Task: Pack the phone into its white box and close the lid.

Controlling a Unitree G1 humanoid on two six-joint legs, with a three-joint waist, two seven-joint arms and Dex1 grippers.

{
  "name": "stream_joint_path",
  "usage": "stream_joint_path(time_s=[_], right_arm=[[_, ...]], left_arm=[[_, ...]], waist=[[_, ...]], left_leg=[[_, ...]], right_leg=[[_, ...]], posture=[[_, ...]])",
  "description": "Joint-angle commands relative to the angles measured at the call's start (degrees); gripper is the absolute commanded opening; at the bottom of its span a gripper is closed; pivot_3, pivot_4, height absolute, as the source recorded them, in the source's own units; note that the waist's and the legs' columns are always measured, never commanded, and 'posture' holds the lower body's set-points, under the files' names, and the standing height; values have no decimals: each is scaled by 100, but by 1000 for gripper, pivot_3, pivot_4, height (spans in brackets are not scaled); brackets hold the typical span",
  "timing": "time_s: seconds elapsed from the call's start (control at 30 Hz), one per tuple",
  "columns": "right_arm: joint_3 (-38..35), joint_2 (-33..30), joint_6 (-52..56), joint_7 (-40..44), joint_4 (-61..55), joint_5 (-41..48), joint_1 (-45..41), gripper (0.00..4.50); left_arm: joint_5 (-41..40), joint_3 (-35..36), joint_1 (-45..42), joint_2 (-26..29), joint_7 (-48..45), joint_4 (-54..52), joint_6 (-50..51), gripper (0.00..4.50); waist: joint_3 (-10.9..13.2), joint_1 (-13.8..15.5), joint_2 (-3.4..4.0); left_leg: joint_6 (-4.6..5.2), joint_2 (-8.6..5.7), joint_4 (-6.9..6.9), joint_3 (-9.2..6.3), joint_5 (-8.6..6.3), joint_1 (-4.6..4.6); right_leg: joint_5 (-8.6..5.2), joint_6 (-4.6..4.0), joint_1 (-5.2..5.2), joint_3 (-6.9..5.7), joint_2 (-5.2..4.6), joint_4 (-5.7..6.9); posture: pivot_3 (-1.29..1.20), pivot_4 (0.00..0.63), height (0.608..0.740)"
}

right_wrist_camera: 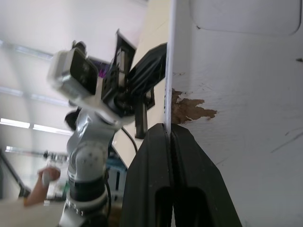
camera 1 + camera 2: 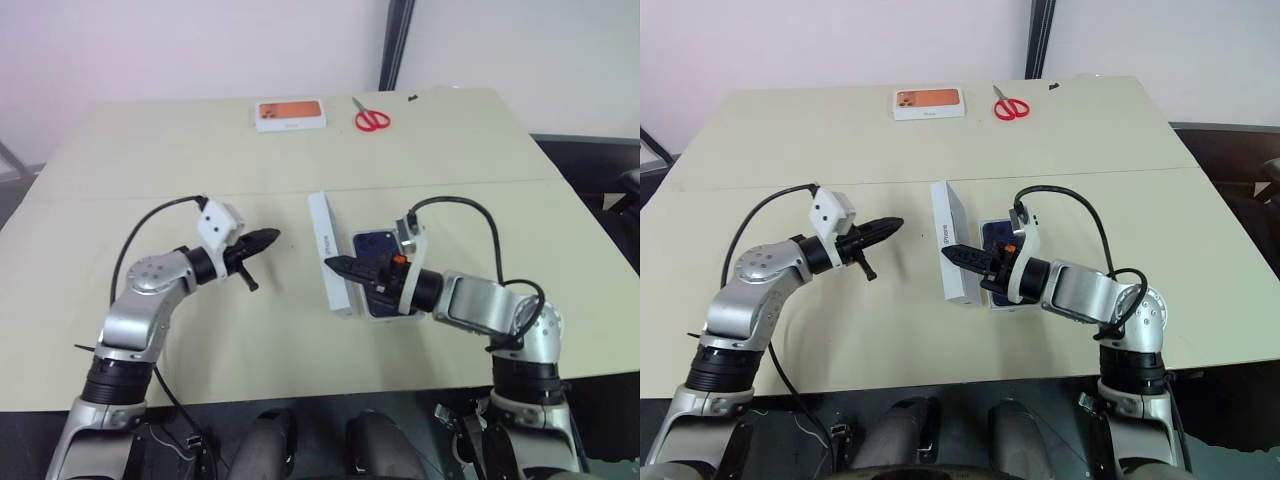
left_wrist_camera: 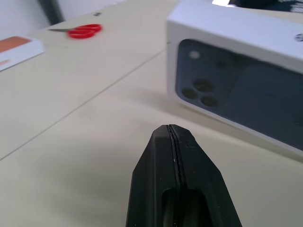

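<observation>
One bench (image 2: 120, 300) is seen, carrying two white boxes: the lid (image 2: 329, 255), stood on its long edge mid-bench, and a box with an orange picture (image 2: 290, 115) at the far edge beside one pair of red scissors (image 2: 371, 120). One phone (image 2: 376, 250) lies just beside the lid, partly under the right arm. Two tools are counted: the right tool (image 2: 338, 266) is pinched shut on the lid's wall, while the left tool (image 2: 266, 238) is closed on nothing, apart from the lid.

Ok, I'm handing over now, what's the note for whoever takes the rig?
Left gripper: shut, empty, pointing at the lid from its printed side.
Right gripper: shut on the lid's wall; the lid stands on its long edge beside the box.
Done: phone appears to lie in the box.
Left: tip the lid over the box and press it shut.
</observation>
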Motion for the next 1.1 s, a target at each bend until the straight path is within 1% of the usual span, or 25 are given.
stream_joint_path(time_s=[0.03,0.1,0.13,0.17,0.2,0.23,0.3,0.37,0.47,0.53,0.57,0.6,0.7,0.73,0.8,0.87,1.0,1.1], right_arm=[[5,-148,-248,-470,-119,205,38,300],[-41,-398,-185,-412,-5,205,-118,920],[-48,-523,-156,-353,27,205,-201,1449],[13,-966,9,-144,64,205,-420,1833],[120,-1470,202,19,87,205,-661,2363],[225,-1934,389,189,87,132,-878,2778],[375,-2576,694,776,-24,-513,-1182,2778],[484,-3097,752,1673,-102,-1503,-1359,2778],[779,-3787,360,3068,-187,-3068,-1461,2778],[1164,-4230,-87,3918,-269,-4167,-1415,2778],[1368,-4427,-323,4304,-316,-4668,-1364,2247],[1538,-4573,-518,4629,-352,-5076,-1318,1915],[1982,-4873,-1129,5429,-494,-6180,-1135,388],[2112,-4946,-1320,5638,-539,-6532,-1079,24],[2333,-5053,-1753,6014,-617,-7218,-945,24],[2402,-5042,-2085,6241,-661,-7710,-847,24],[2390,-4805,-2241,6444,-643,-8283,-797,24],[2372,-4685,-2337,6654,-690,-8582,-740,24]], left_arm=[[146,-375,-219,-107,-90,-154,-63,0],[255,-638,-281,-182,-138,-155,-46,0],[300,-719,-306,-211,-146,-148,-58,0],[363,-835,-376,-311,-97,-112,-42,0],[412,-943,-456,-439,-40,-62,-13,0],[453,-1036,-524,-557,5,-27,21,0],[537,-1174,-607,-719,42,18,14,0],[626,-1311,-678,-870,85,53,6,0],[713,-1474,-762,-1093,166,58,21,0],[739,-1571,-791,-1206,183,45,54,0],[763,-1616,-795,-1232,172,40,43,0],[780,-1637,-797,-1247,165,37,37,0],[725,-1565,-807,-1300,210,24,84,0],[648,-1491,-803,-1328,237,-14,132,0],[395,-1227,-777,-1406,339,-134,294,0],[194,-969,-723,-1418,422,-265,458,0],[281,-723,-544,-994,507,-465,706,0],[646,-976,-451,-531,450,-429,786,0]], waist=[[0,21,0],[0,52,0],[0,46,0],[1,39,1],[5,51,8],[7,65,12],[7,66,12],[3,60,5],[3,54,6],[3,64,7],[3,66,7],[3,69,7],[3,72,7],[3,72,7],[3,72,6],[3,73,6],[3,57,6],[3,71,6]], left_leg=[[0,0,-3,0,0,0],[-1,-1,-1,-2,0,-1],[-1,-1,1,0,0,-1],[0,-1,2,1,0,-1],[0,0,2,2,0,-1],[0,-1,2,2,0,-2],[2,-1,6,1,1,-6],[3,2,-1,-3,0,-5],[3,4,-8,1,0,-5],[4,4,-6,2,-1,-5],[4,3,-4,2,-1,-5],[4,3,-3,1,-1,-6],[4,3,0,0,-1,-5],[4,3,0,1,-1,-5],[3,3,1,0,-1,-5],[3,3,2,0,0,-7],[1,4,1,-1,1,-5],[0,4,0,-2,1,-4]], right_leg=[[0,0,0,0,0,0],[0,0,1,-1,-1,-2],[0,0,3,0,-1,-3],[0,0,4,1,-1,-5],[0,0,3,2,-1,-4],[0,0,2,1,-1,-4],[0,0,1,-1,-2,-5],[0,-1,5,-4,2,-13],[-1,0,4,-1,4,-17],[0,0,4,0,3,-16],[0,0,3,-1,3,-15],[0,0,4,-1,4,-15],[0,0,5,0,3,-15],[0,0,5,0,3,-15],[0,0,4,0,2,-15],[0,0,1,0,2,-14],[0,0,-1,2,2,-12],[0,0,0,1,2,-11]], posture=[[0,150,740],[0,150,740],[0,150,740],[0,150,740],[0,150,740],[0,150,740],[0,150,740],[0,150,740],[0,150,740],[0,150,740],[0,150,740],[0,150,740],[0,150,740],[0,150,740],[0,150,740],[0,150,740],[0,150,740],[0,150,740]])
